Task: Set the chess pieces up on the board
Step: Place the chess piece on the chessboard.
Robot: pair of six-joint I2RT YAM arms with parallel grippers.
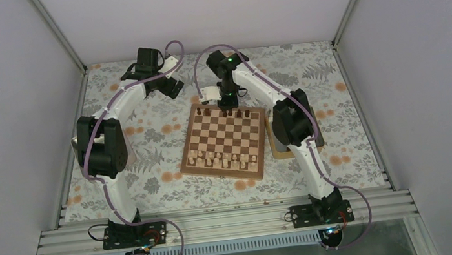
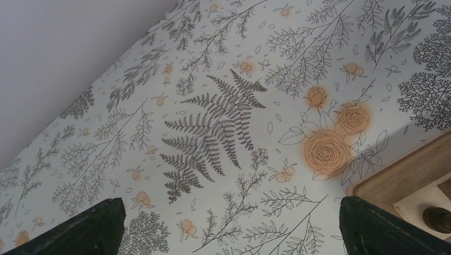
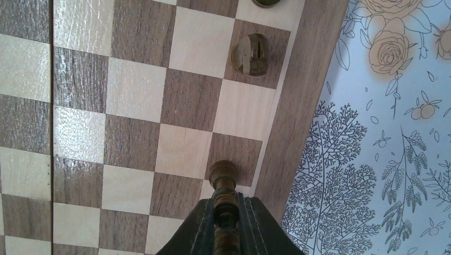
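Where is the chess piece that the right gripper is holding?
In the right wrist view, the dark chess piece is clamped in the right gripper over the board's edge squares beside its border, near a slotted dark piece.

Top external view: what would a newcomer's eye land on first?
The square wooden chequered chessboard sits mid-table on the floral cloth, pale light-wood chessmen lining its near edge. The right gripper hangs over the far edge, shut on a dark brown turned chess piece. The left gripper hovers open over cloth beyond the board's far left corner.
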